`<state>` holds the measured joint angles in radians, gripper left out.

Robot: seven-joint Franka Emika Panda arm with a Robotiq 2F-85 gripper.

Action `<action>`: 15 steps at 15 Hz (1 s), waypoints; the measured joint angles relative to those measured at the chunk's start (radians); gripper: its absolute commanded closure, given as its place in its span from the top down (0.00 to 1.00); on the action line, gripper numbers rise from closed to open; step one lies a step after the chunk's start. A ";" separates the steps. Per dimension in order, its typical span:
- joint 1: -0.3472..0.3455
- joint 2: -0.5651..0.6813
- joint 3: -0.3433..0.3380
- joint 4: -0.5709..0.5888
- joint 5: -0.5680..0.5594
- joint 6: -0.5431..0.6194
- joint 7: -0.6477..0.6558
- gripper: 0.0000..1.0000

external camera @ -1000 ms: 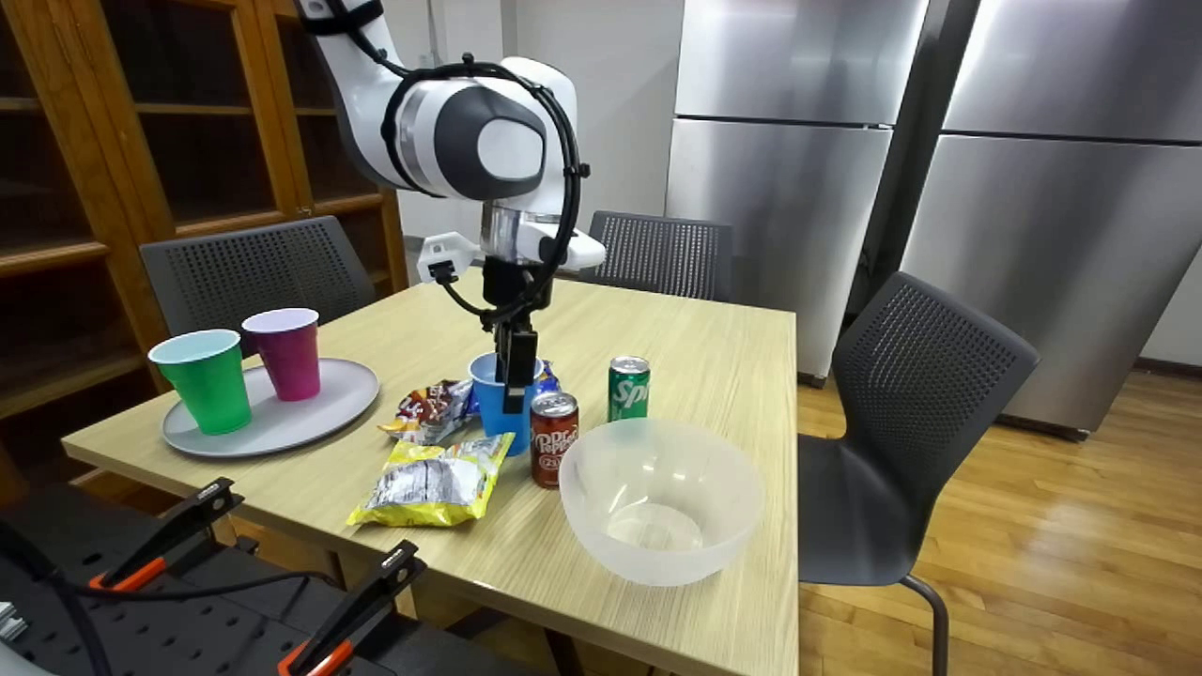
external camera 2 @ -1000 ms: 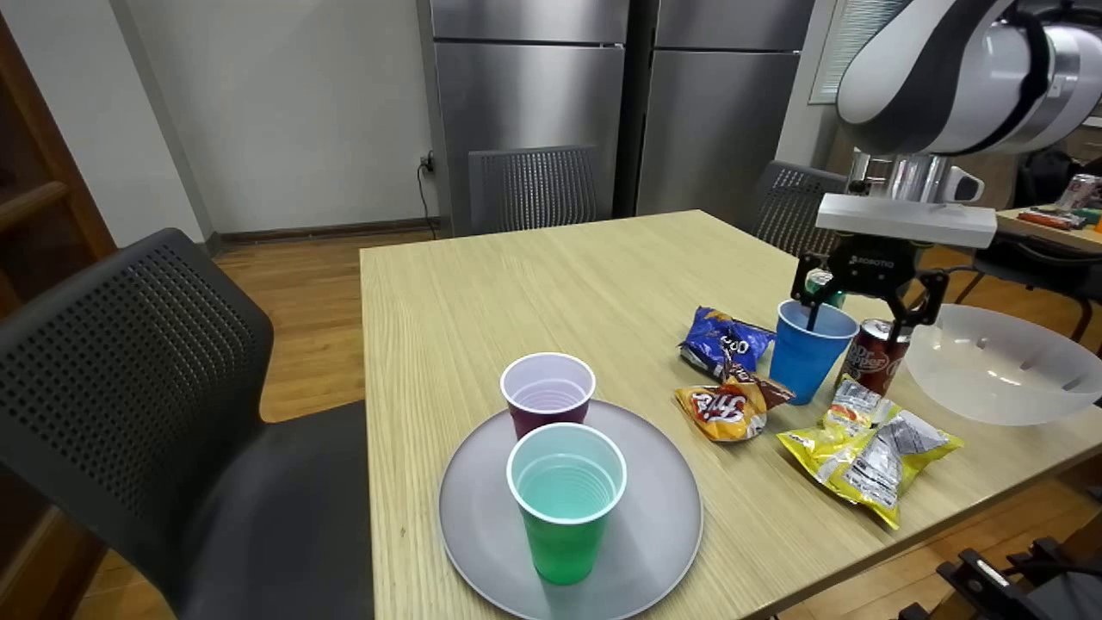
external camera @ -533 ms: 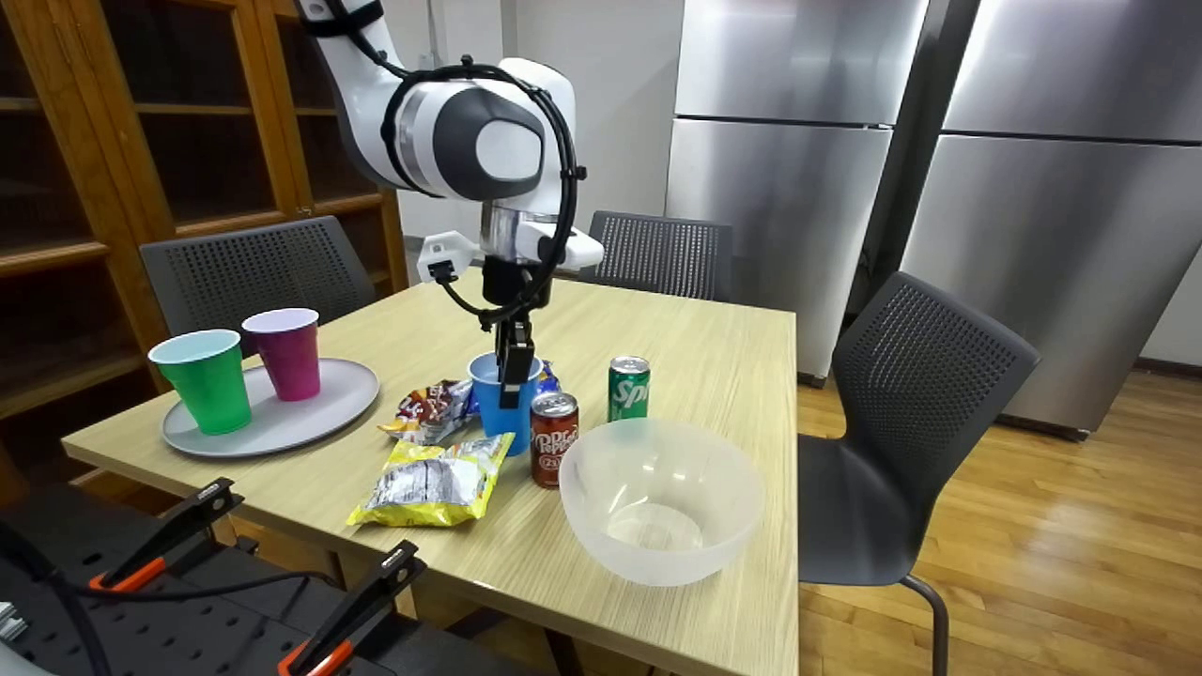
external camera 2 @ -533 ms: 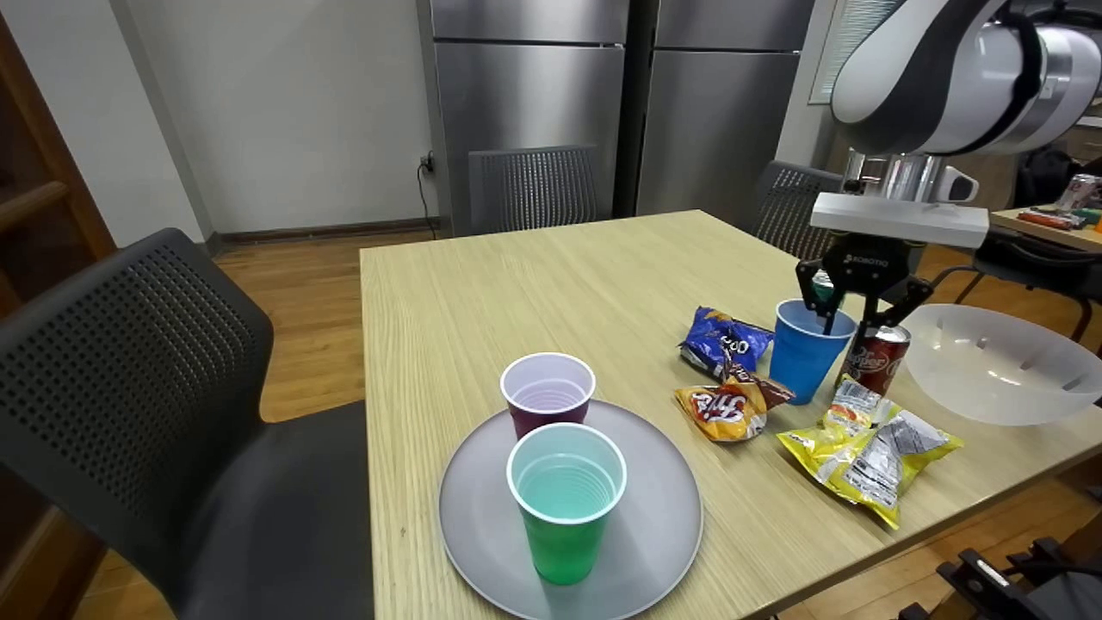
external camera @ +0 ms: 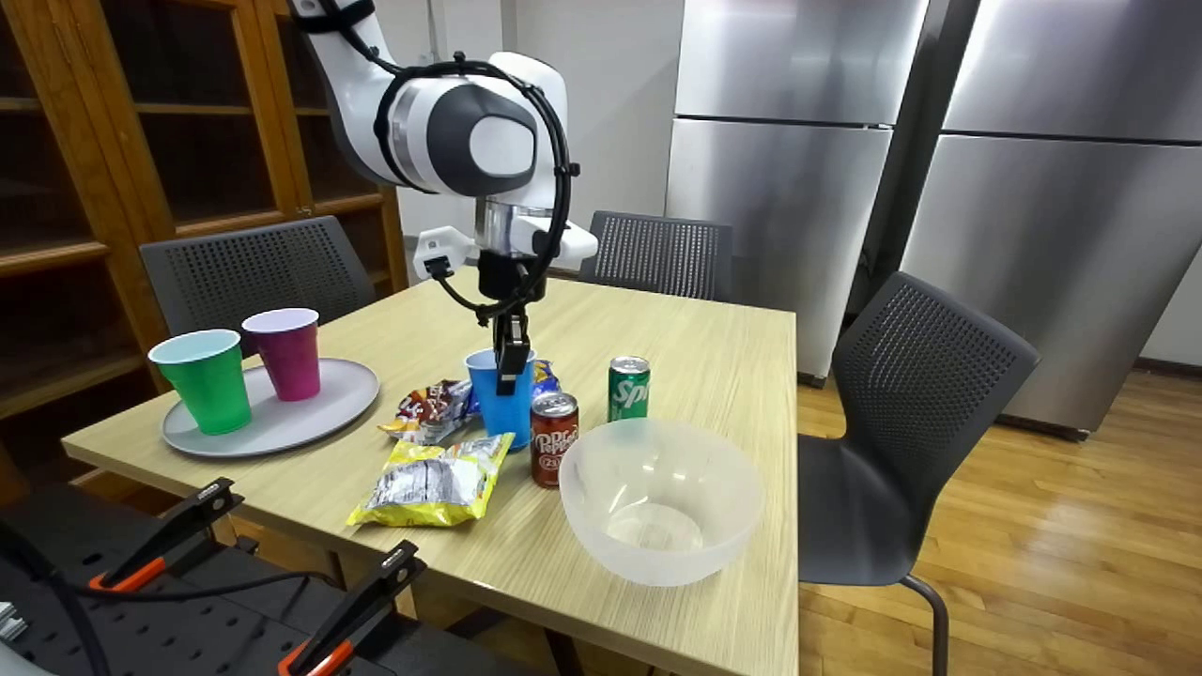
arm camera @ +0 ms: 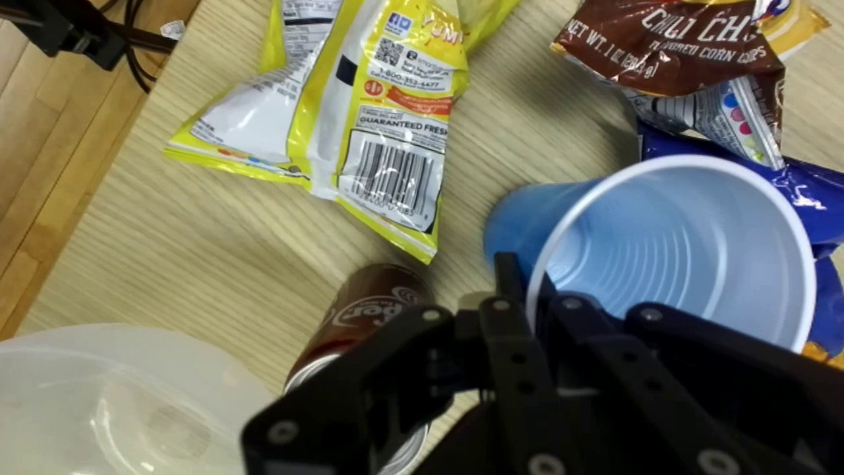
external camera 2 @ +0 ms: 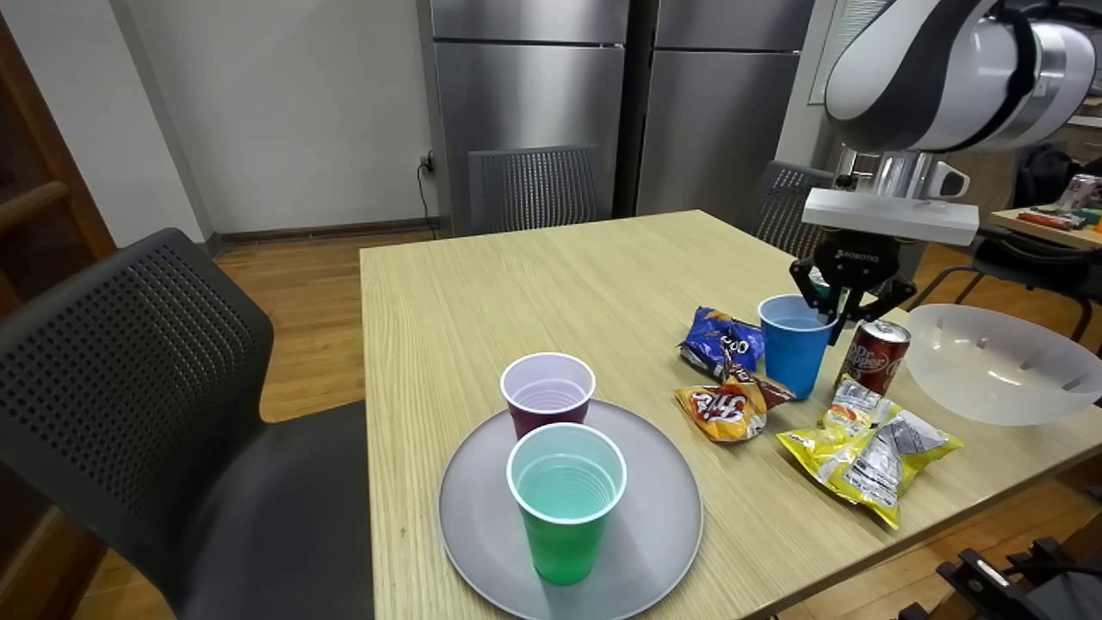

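One blue plastic cup (arm camera: 672,251), tapered and pale inside, and I've got my slim black fingers (arm camera: 507,277) pinched tight on its rim, one inside the wall, one outside. So the step in hand looks like the grip itself. Cup looks pretty much upright, either on or just over the pale wood-grain table (external camera 2: 516,301); honestly can't tell which from these angles. Next move, if you ask me, calls for going straight up with a steady but gentle squeeze: thin plastic probably buckles easily, and the red-brown metal Dr Pepper can (external camera: 554,451) stands just beside it, so a sideways swing could clip it.

Counts, for anyone keeping score. Three cups total: mine, plus a green plastic cup (external camera 2: 566,517) and a purple plastic cup (external camera 2: 548,392), both standing on one round grey plate (external camera 2: 650,508). Two soda cans: the Dr Pepper and a green metal Sprite can (external camera: 628,387). One round frosted translucent bowl (external camera: 662,507), probably plastic, with the Dr Pepper between it and my cup. Three crinkly foil snack bags: a yellow bag (external camera 2: 878,465) near the table edge, then an orange-and-brown bag (external camera 2: 727,409) and a blue bag (external camera 2: 723,340), which look like they overlap.
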<state>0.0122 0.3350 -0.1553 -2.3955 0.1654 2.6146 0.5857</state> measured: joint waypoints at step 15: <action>0.092 -0.173 0.000 -0.137 -0.045 0.162 0.111 0.01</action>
<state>0.1043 0.1622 -0.1551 -2.5322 0.1208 2.7770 0.6963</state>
